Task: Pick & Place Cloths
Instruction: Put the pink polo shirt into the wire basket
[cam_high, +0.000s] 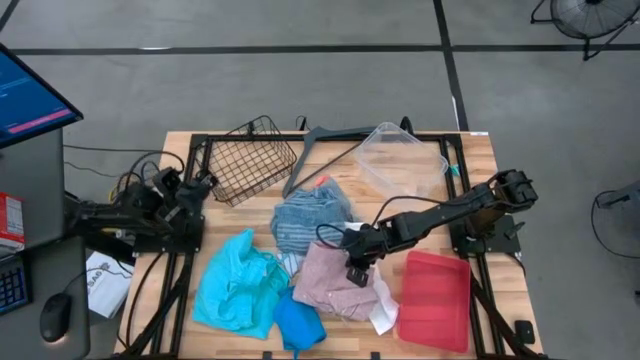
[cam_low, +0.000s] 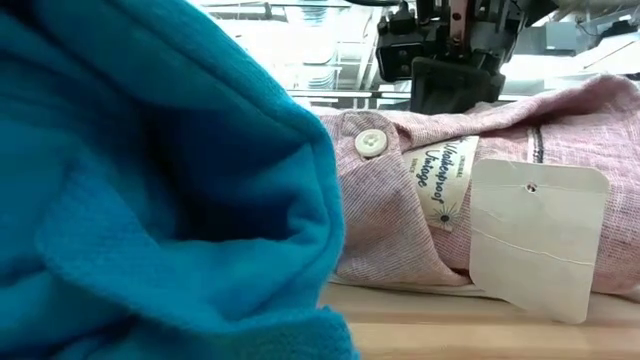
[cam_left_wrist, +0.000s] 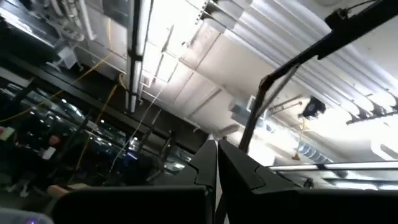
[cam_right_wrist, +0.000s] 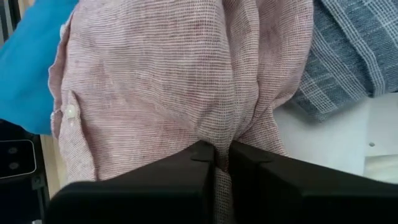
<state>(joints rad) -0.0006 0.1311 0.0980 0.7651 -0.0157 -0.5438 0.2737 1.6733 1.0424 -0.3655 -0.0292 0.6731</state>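
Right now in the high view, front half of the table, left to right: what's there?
turquoise cloth → bright blue cloth → pink cloth, pinched by the shut right gripper → white cloth → red tray

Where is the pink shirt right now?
In the high view, the pink shirt lies front-centre, between the turquoise cloth and the red tray, pinched by the right gripper.
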